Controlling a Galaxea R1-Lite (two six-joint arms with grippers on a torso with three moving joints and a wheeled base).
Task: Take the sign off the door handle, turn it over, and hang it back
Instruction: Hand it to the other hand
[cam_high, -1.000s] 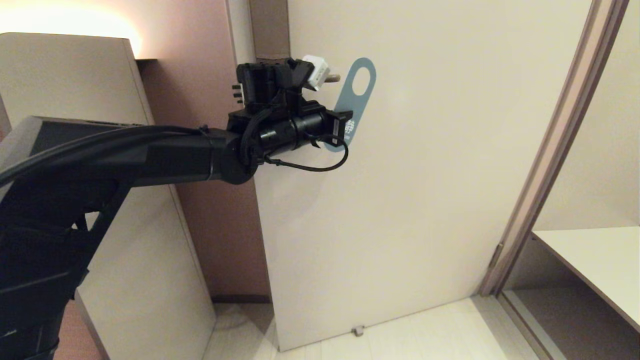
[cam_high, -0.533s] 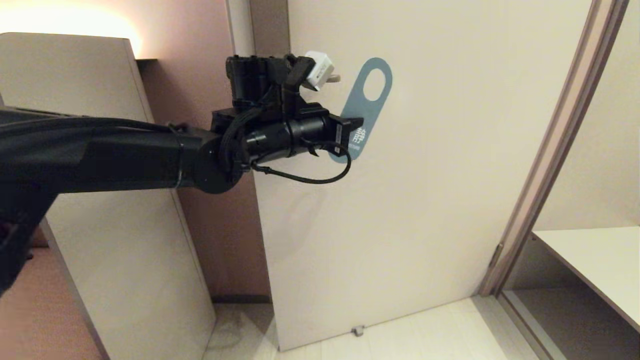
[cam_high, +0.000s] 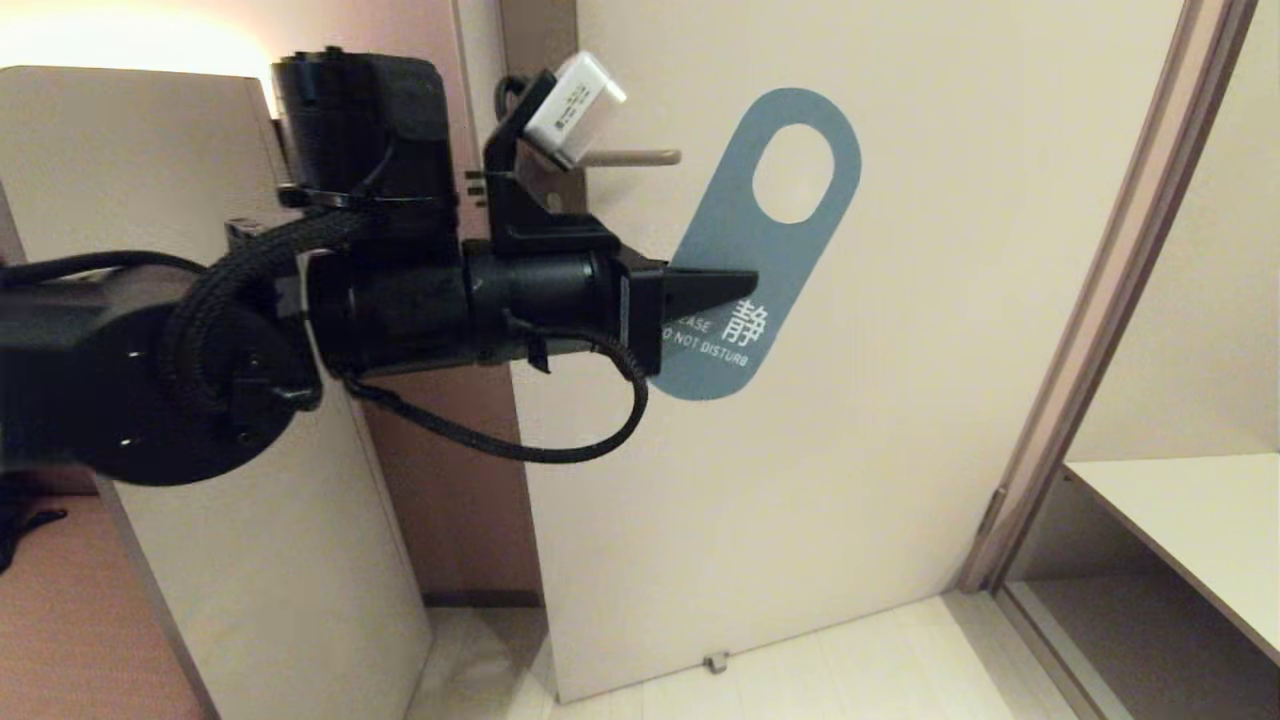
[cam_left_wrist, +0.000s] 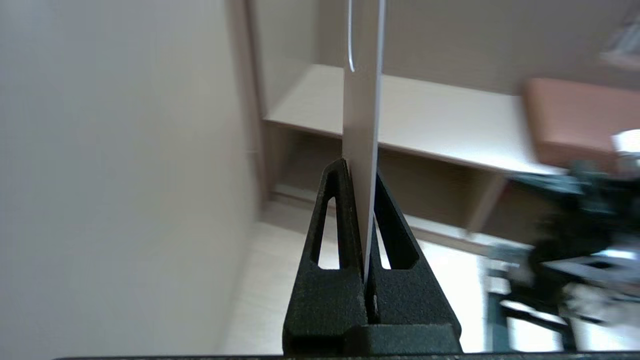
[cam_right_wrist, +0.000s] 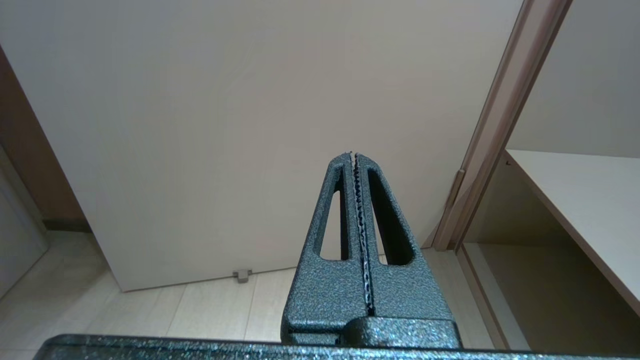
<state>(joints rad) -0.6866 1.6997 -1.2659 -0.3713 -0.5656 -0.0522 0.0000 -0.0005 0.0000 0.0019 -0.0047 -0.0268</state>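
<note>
The sign (cam_high: 775, 250) is a blue hanger with an oval hole and white "do not disturb" lettering facing the head view. It hangs free in the air, tilted, to the right of the door handle (cam_high: 625, 157) and clear of it. My left gripper (cam_high: 745, 285) is shut on the sign's lower part. In the left wrist view the sign (cam_left_wrist: 361, 125) shows edge-on, pinched between the black fingers (cam_left_wrist: 340, 210). My right gripper (cam_right_wrist: 352, 156) is shut with nothing in it, low down, pointing at the door's lower part; it is outside the head view.
The beige door (cam_high: 900, 450) stands behind the sign, with a small stop (cam_high: 714, 661) at its foot. A door frame (cam_high: 1100, 300) and a pale shelf (cam_high: 1180, 520) are on the right. A tall beige panel (cam_high: 250, 500) stands on the left.
My left arm has drawn the sign right, away from the handle and closer to the head camera. The grip on it has stayed shut.
</note>
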